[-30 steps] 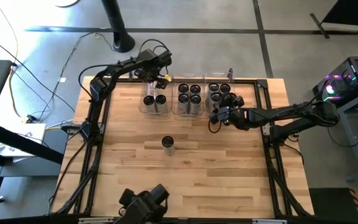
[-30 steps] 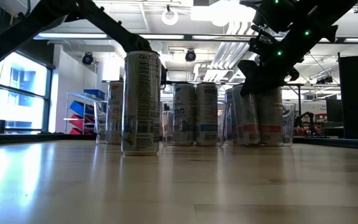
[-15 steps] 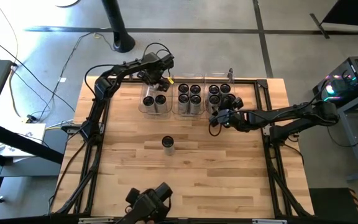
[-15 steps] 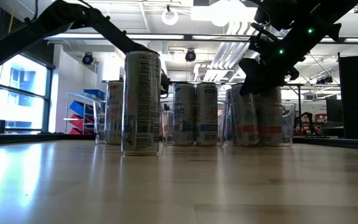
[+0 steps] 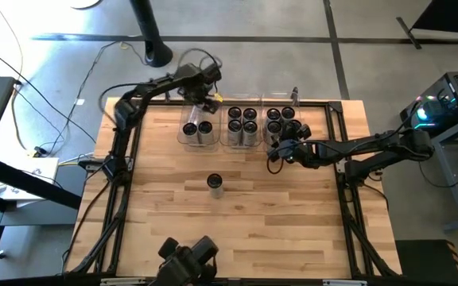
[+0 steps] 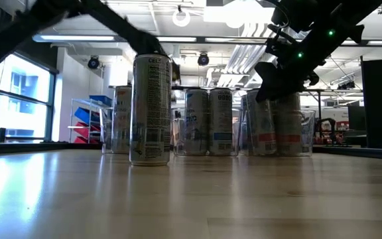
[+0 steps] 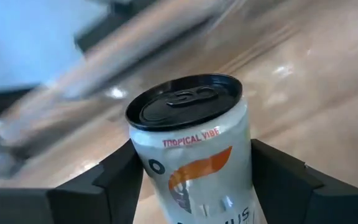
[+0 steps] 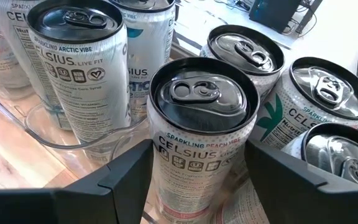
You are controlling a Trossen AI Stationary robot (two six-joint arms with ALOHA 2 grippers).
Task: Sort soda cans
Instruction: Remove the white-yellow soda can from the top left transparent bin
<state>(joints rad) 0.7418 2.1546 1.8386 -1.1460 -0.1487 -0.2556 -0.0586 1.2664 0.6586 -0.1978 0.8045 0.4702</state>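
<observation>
Since the earlier frames, the left gripper (image 5: 204, 89) had shifted slightly toward the table's far edge, above the back of the left bin (image 5: 198, 132), and its jaws had drawn in on the Tropical Vibe can (image 7: 194, 152). In the left wrist view that can sat between the two dark fingers (image 7: 114, 177), which pressed both its sides. The can was white with an orange mark, a dark top and a closed tab. Two more cans (image 5: 197, 128) stood upright in the left bin.

The lone can (image 5: 215, 183) had not moved; it stood upright on the bare wooden table (image 5: 165, 206), well apart from the bins and nearer the table's middle. In the low view it was tall and silvery with small print down its side.

The middle bin (image 5: 243, 127) held four cans, dark-topped with silvery rims.

The right gripper (image 5: 281, 148) had stayed at the near edge of the right bin (image 5: 283, 119), its jaws part open around the Peach Vibe can (image 8: 202, 134), a white can with a dark lid, standing just beside the other cans in that bin.
</observation>
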